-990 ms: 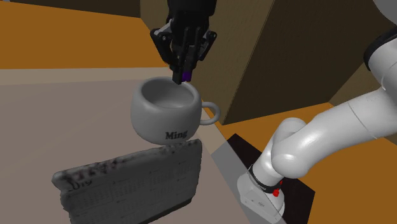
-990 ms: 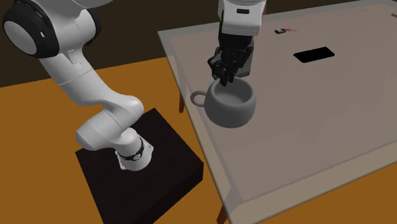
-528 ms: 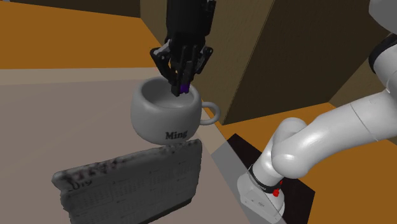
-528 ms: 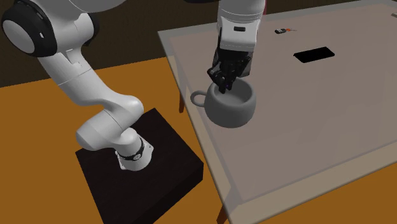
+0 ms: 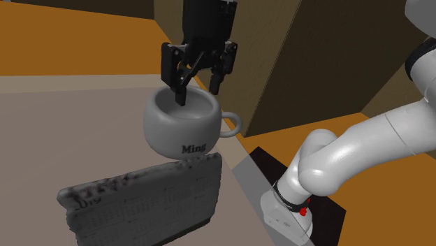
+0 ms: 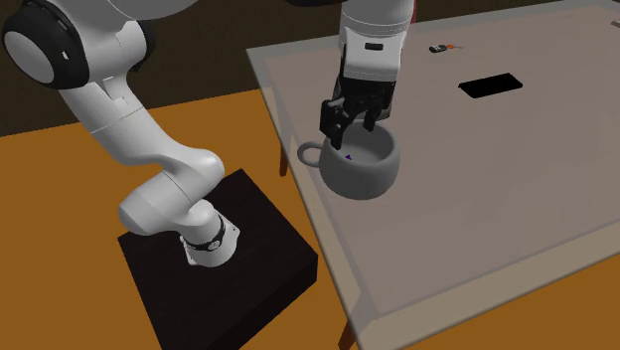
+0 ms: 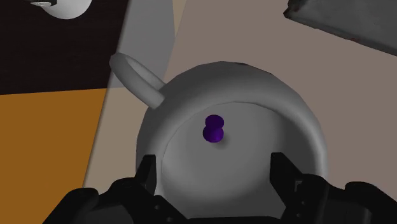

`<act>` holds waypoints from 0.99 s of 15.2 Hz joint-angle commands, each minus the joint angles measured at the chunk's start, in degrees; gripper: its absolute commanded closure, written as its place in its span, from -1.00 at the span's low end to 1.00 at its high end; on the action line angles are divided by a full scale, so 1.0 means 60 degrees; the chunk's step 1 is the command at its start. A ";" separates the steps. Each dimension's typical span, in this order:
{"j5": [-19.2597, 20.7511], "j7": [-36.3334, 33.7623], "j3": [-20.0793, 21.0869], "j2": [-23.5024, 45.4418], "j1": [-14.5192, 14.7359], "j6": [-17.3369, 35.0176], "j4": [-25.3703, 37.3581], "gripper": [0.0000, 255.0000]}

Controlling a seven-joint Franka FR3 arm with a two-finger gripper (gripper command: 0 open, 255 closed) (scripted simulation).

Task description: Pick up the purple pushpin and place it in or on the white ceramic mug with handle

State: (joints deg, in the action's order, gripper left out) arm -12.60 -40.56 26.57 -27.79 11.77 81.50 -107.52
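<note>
The small purple pushpin is seen inside the grey rounded mug, which has a loop handle and "Ming" lettered on its side and is set near the edge of the grey table. The all-black two-finger gripper is held just above the mug's rim, its fingers spread wide with nothing clasped between them.

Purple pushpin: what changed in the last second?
The all-black gripper came down a little over the grey handled mug and opened, letting go of the small purple pushpin, which now lies on the mug's inside bottom. The mug, the grey slab beside it and the table stayed put.
</note>
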 commanded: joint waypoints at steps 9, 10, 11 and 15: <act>0.0210 -0.0225 0.0030 0.0652 -0.0125 -0.1183 0.1809 -1.00; 0.0210 -0.0226 0.0030 0.0653 -0.0125 -0.1183 0.1811 -1.00; 0.0210 -0.0226 0.0030 0.0654 -0.0125 -0.1183 0.1811 -1.00; 0.0210 -0.0226 0.0030 0.0654 -0.0125 -0.1183 0.1811 -1.00</act>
